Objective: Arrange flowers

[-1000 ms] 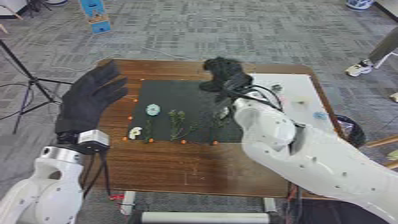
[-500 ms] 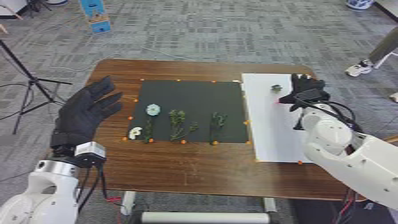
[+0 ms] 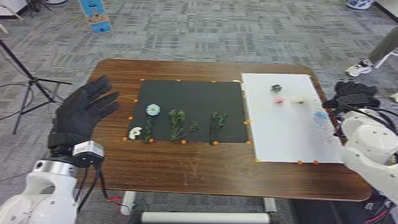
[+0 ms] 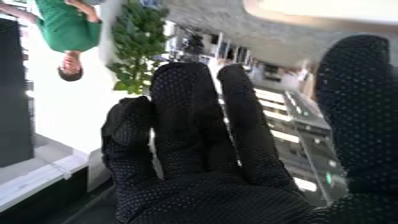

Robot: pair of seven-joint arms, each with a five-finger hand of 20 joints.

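Flower (image 3: 321, 116), pale blue and wispy, lies left and nearer than the open, black fabric-gloved right hand (image 3: 355, 93).

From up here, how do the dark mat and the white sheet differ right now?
The dark mat is wider and shorter; the white sheet is narrower and longer, reaching closer to the robot. The mat bears long leafy stems, while the sheet has small loose blooms. Both lie flat on the table with orange markers along their edges.
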